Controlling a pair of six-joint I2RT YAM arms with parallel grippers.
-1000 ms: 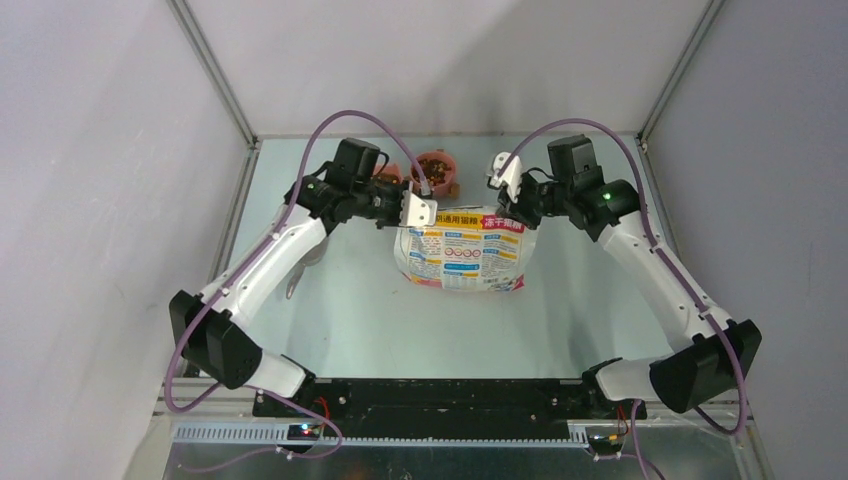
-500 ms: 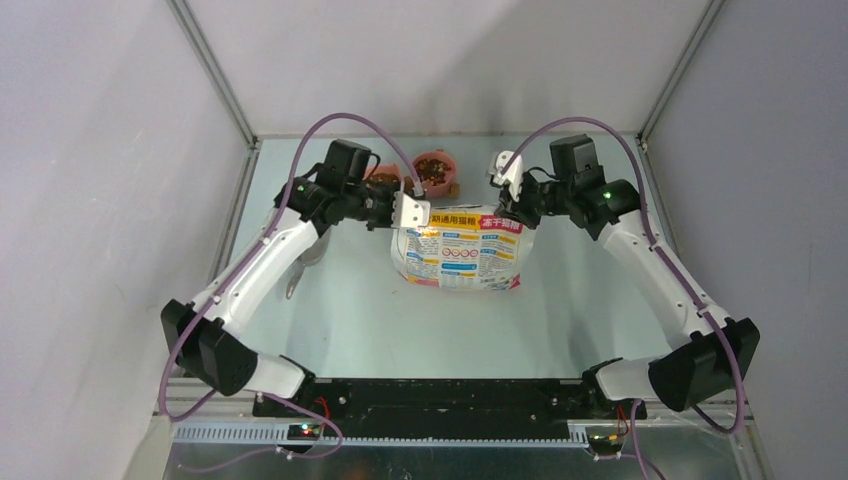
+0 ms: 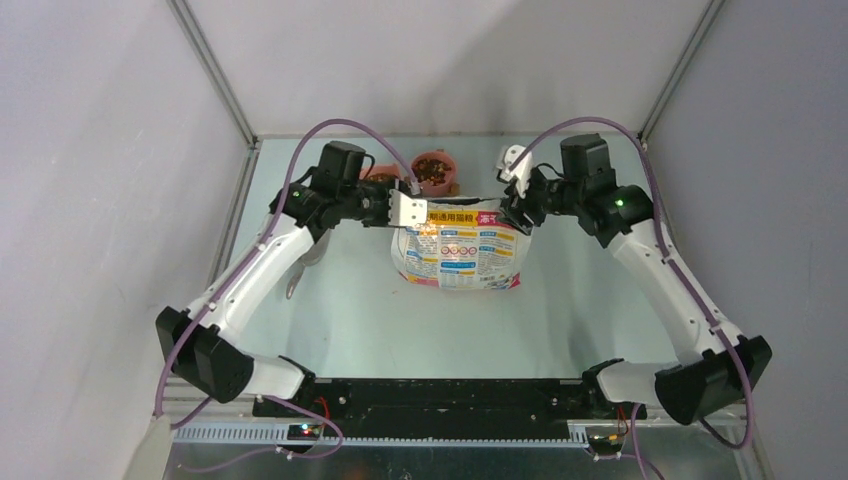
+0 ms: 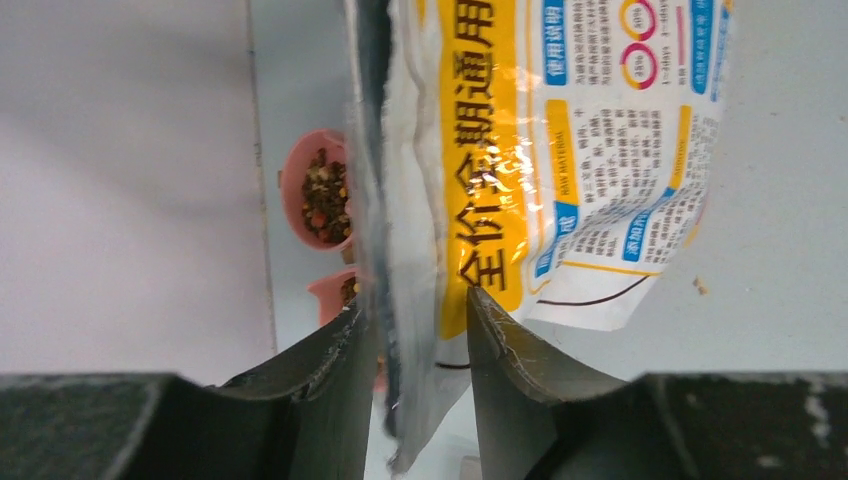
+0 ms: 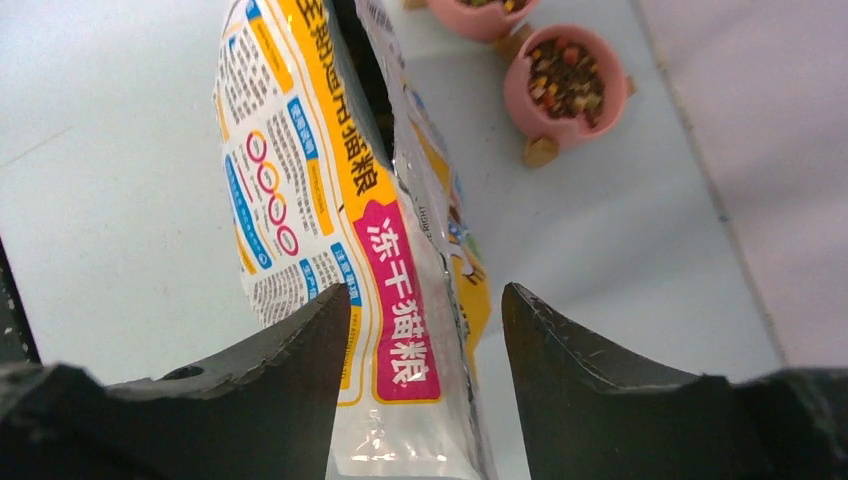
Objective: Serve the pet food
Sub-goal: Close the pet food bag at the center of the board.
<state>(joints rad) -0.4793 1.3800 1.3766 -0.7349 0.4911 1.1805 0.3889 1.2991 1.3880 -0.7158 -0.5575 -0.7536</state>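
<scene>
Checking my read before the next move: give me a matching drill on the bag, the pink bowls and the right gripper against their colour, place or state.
Things:
1 bag
2 pink bowls
3 right gripper

Descriptions:
A holding pet food, beyond the bag
B jaws parted, astride the bag's top edge
C printed in yellow, white and pink

Pairs: 1-C, 2-A, 3-B

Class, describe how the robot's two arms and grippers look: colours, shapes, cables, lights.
Both the left arm and right arm have white tubular links joined by black joint housings. A purple cable loops along each, and a small green light glows near each wrist. The left gripper and right gripper each have two dark fingers tapering to curved tips.
</scene>
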